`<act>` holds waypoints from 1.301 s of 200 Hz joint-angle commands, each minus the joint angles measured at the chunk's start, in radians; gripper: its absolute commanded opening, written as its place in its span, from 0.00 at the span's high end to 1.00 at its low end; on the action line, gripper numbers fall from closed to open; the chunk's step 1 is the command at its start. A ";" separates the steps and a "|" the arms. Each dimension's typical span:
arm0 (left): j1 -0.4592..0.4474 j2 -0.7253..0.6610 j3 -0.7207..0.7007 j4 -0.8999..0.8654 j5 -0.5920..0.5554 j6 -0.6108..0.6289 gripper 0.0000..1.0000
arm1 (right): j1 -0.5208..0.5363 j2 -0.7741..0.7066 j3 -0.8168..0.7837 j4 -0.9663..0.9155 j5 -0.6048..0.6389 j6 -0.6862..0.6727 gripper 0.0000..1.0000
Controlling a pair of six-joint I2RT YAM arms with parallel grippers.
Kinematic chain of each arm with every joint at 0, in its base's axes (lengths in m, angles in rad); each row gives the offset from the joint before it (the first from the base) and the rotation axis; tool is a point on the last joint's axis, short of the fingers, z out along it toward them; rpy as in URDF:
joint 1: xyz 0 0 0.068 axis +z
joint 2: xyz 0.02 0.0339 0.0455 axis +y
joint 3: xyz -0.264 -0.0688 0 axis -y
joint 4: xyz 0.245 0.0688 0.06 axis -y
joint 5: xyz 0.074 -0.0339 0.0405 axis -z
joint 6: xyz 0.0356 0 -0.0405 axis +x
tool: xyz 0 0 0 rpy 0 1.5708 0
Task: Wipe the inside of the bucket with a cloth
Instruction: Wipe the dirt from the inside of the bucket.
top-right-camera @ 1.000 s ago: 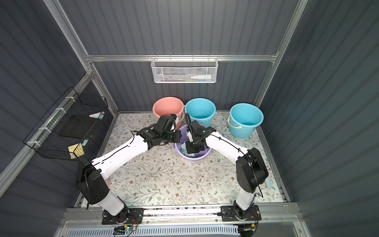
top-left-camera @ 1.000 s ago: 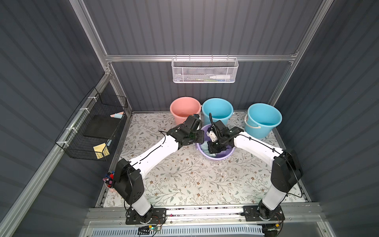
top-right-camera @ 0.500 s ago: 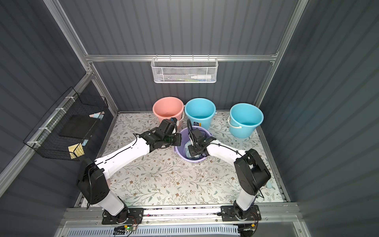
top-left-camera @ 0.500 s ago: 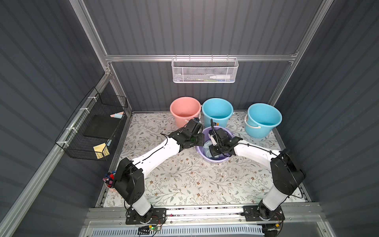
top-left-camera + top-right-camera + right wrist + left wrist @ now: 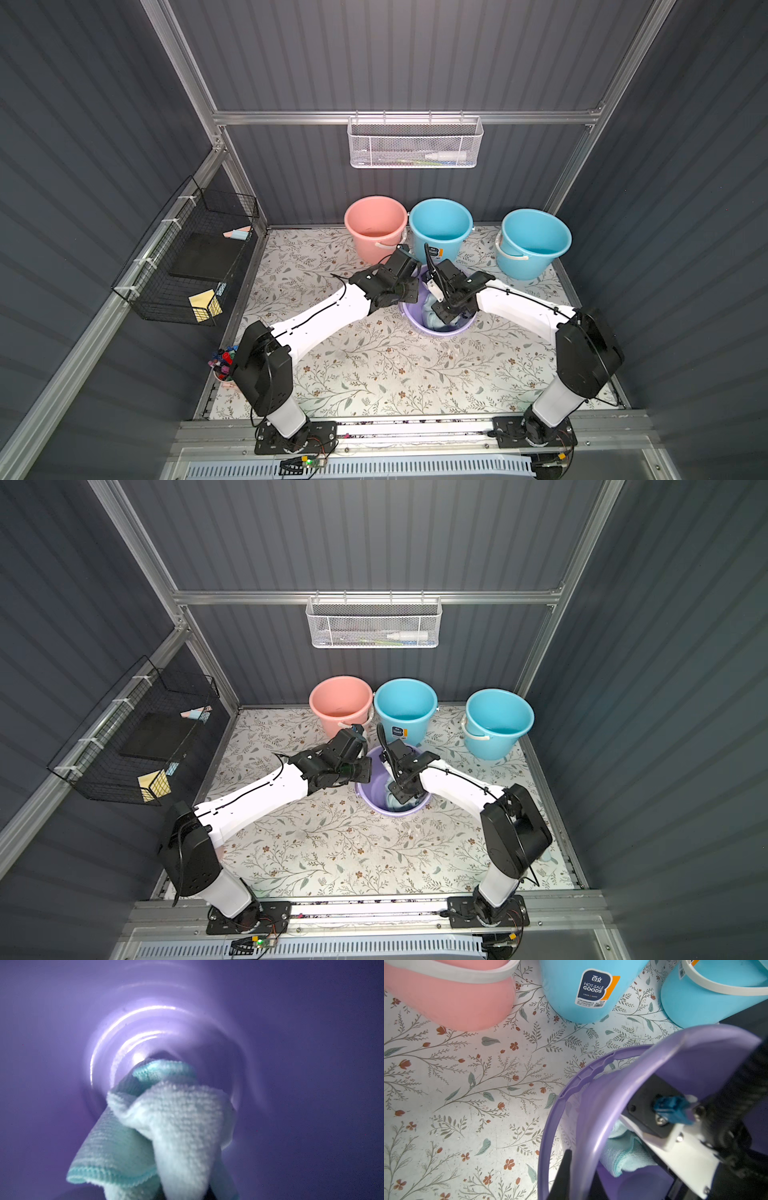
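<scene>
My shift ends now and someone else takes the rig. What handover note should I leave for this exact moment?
Left gripper: jaws shut on the rim of the purple bucket, steadying it.
Right gripper: down inside the bucket, jaws shut on the teal cloth.
Cloth: bunched, reaching toward the bucket's bottom; whether it touches cannot be told.
Done: bucket gripped, cloth brought inside.
Left: wipe bottom and walls all round (how much is already wiped cannot be told), then lift the cloth out and release the rim.
</scene>
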State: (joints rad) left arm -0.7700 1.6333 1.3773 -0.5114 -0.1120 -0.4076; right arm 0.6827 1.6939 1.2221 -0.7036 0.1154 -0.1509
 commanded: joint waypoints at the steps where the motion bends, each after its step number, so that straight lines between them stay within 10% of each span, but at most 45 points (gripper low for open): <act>1: 0.012 -0.074 -0.018 -0.050 -0.114 -0.010 1.00 | -0.010 0.045 0.032 -0.212 -0.142 -0.014 1.00; 48: 0.012 -0.070 -0.031 -0.028 -0.073 -0.009 1.00 | -0.010 0.116 0.033 -0.138 -0.630 0.093 1.00; 92: 0.012 -0.048 -0.044 -0.001 0.007 -0.010 1.00 | -0.005 0.132 -0.036 0.236 -0.740 0.333 1.00; 159: 0.011 -0.012 -0.051 0.009 0.106 -0.002 1.00 | 0.051 0.041 -0.181 0.705 -0.311 0.436 1.00; 260: 0.012 -0.025 -0.051 -0.028 0.098 0.019 1.00 | 0.112 -0.036 -0.194 0.626 0.461 0.177 1.00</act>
State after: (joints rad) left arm -0.7403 1.6123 1.3334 -0.4854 -0.0708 -0.4179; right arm 0.7982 1.6859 0.9932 -0.0277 0.3565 0.1349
